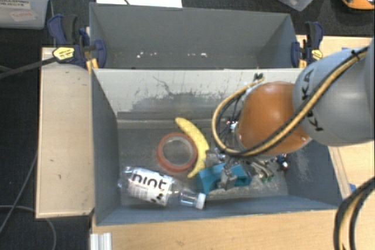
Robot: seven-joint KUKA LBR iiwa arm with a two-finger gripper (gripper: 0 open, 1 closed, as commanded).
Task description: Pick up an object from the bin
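Grey metal bin (pixel 105 143): end effector (pixel 231 175) at blue block (pixel 210 180) (grip unreadable), beside curved yellow banana (pixel 195 137).

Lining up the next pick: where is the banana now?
The curved yellow banana lies mid-floor in the grey metal bin, resting along the right edge of the brown tape roll, above the clear plastic bottle in the camera view.

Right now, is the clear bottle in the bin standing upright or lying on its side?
On its side: the clear bottle lies lengthwise on the bin floor, label facing up, cap at its right end.
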